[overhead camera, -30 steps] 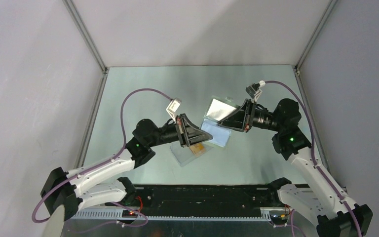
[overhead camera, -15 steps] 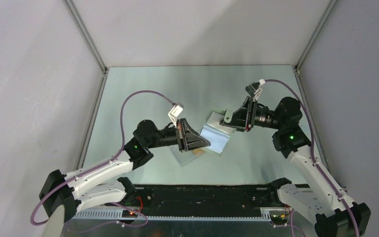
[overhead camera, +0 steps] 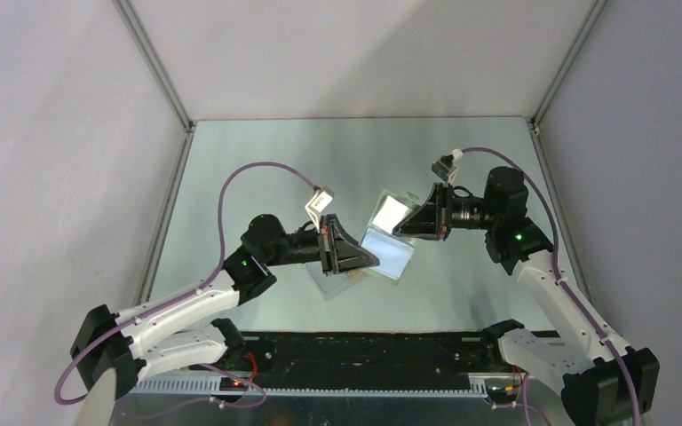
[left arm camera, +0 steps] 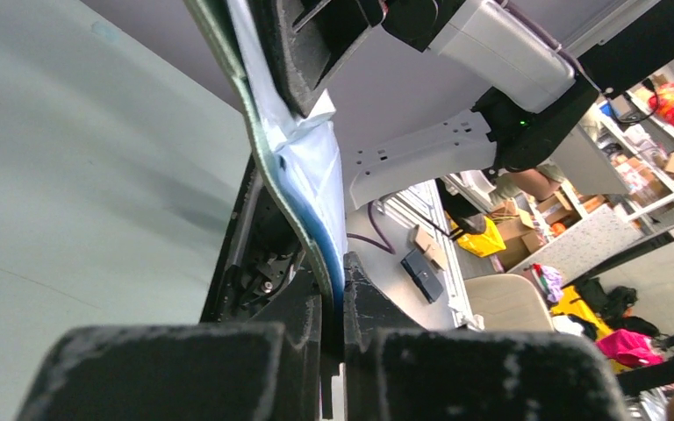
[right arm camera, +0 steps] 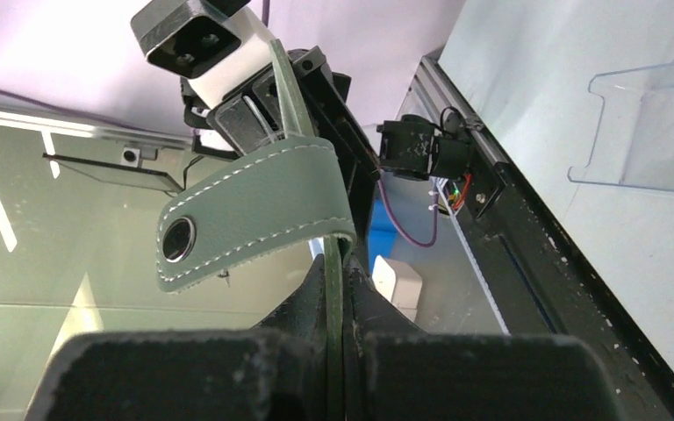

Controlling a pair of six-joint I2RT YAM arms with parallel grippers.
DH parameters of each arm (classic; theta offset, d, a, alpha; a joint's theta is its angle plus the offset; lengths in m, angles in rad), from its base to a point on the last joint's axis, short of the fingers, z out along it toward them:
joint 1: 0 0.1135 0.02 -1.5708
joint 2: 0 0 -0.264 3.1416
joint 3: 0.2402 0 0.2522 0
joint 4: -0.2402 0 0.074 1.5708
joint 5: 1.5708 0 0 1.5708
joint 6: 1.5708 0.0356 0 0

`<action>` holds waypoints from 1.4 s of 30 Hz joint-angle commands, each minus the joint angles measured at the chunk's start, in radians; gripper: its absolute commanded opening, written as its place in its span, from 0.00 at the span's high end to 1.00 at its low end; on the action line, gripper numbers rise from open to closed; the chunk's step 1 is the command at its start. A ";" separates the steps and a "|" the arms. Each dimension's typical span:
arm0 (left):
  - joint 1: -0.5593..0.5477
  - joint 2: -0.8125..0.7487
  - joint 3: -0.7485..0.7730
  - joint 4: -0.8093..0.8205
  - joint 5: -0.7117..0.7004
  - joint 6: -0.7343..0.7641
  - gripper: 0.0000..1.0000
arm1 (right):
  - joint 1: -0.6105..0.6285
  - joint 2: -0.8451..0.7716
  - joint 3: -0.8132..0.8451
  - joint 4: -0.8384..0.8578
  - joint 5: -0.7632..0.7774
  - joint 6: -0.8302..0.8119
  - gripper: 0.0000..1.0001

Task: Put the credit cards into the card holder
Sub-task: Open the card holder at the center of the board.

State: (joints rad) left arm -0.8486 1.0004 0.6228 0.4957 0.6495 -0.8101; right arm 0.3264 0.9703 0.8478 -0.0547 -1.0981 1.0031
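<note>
The top external camera looks down from high behind both arm bases onto the whole pale green tabletop point(overhead camera: 257, 169). The left wrist camera sits close behind the black left gripper point(left arm camera: 333, 294), facing along it toward the right arm. The right wrist camera looks along the black right gripper point(right arm camera: 339, 276) toward the left arm. All three views share the small grey-green fold-over wallet point(overhead camera: 389, 241) with its light blue lining.

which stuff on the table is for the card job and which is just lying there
For the job:
- card holder, held open
- cards, mostly hidden

Lying about:
- clear box
</note>
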 commanded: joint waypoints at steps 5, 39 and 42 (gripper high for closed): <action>0.029 -0.018 0.021 -0.063 -0.029 0.115 1.00 | -0.047 -0.014 0.040 0.238 -0.170 0.180 1.00; 0.086 -0.307 -0.056 -0.337 -0.631 0.164 0.01 | -0.357 0.031 -0.033 -0.086 0.131 -0.122 1.00; 0.085 -0.332 -0.068 -0.342 -0.634 0.155 0.01 | -0.410 0.022 -0.118 0.012 0.175 -0.055 1.00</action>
State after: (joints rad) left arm -0.7689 0.6914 0.5682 0.1829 0.1074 -0.6624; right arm -0.0242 1.0042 0.8112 -0.1589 -0.9943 0.8993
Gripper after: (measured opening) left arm 0.988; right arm 0.025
